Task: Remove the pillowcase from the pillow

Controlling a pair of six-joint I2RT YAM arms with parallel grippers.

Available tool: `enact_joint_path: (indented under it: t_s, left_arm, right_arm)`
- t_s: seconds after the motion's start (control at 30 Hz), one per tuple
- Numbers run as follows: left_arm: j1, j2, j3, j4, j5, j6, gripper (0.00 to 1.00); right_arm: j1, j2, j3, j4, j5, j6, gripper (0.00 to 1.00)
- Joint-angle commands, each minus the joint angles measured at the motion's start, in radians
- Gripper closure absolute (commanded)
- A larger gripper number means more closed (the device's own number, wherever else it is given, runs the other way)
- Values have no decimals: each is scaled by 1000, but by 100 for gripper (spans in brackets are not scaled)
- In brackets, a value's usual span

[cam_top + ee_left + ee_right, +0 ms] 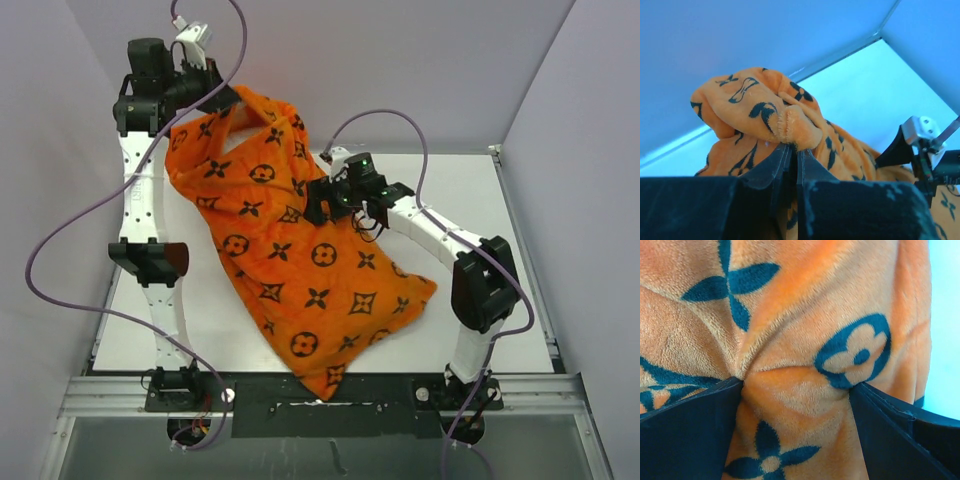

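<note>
We see the pillowcase (300,260) lying diagonally across the table (470,200). Its far end is raised at the back left corner and its near corner reaches the table's near edge. It is bright orange plush, printed all over with dark flowers, four-point stars and ringed blossoms, and it looks plump and creased. The left gripper (794,152) holds the stitched hem up, its fingers (772,165) pinched tight on that edge. The right gripper (797,390) presses into the middle of the cover, fingers set fairly wide around a thick fold bunched between them.
</note>
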Motion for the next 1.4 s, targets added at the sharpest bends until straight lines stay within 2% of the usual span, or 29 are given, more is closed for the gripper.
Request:
enact_joint_path:
  t_s: [0.0,0.07,0.17,0.3,0.43,0.6,0.73,0.87,0.97,1.1,1.2,1.37]
  left_arm:
    - [-55,-202,-107,393,45,-50,100]
    - [-103,-267,-155,450,29,4,100]
    - [-139,-300,-117,514,36,-28,100]
    - [-162,-335,-75,602,26,-22,100]
    - [-188,-380,-88,619,25,41,100]
    - [-223,-430,-141,651,37,52,100]
    - [-285,-440,-122,658,39,64,100]
    - [-389,-463,-115,645,7,146,100]
    - [-477,-479,-106,634,-28,228,100]
    - [-580,-498,-96,631,-81,308,100]
    - [-618,-509,-95,625,-106,343,100]
    - [-625,-540,-125,628,-137,382,100]
  right_arm:
    - [51,-27,8,164,46,18,10]
    - [63,-39,11,248,89,18,10]
    - [109,-72,-11,366,147,-27,11]
    - [209,-169,-64,401,247,-139,13]
    - [306,-385,-220,371,264,-218,15]
    - [485,-597,-453,312,272,-196,35]
    - [538,-561,-635,358,277,-82,44]
    - [510,-412,-648,424,330,-87,48]
    - [417,-292,-568,446,365,-87,47]
    - [265,-213,-452,517,334,-97,46]
    - [187,-158,-317,524,302,-135,46]
    - [86,-68,-91,422,197,-143,43]
